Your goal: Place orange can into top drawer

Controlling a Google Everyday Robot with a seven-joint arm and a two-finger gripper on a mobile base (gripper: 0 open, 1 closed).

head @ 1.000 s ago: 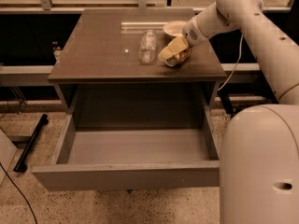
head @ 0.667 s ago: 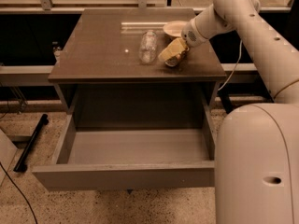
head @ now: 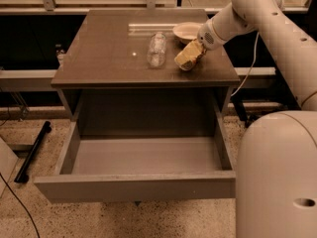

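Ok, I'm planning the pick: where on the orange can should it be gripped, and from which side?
Likely across the middle of the dented side of the orange can, coming from its upper right, where the gripper sits at it. The can seems to lie tilted, with a clear bottle close on its left and a bowl behind.

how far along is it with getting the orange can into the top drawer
Done: the top drawer stands pulled open. In hand: the gripper is at the orange can on the cabinet top, beside the plastic bottle. Left: lifting the can, carrying it forward and setting it in the drawer.
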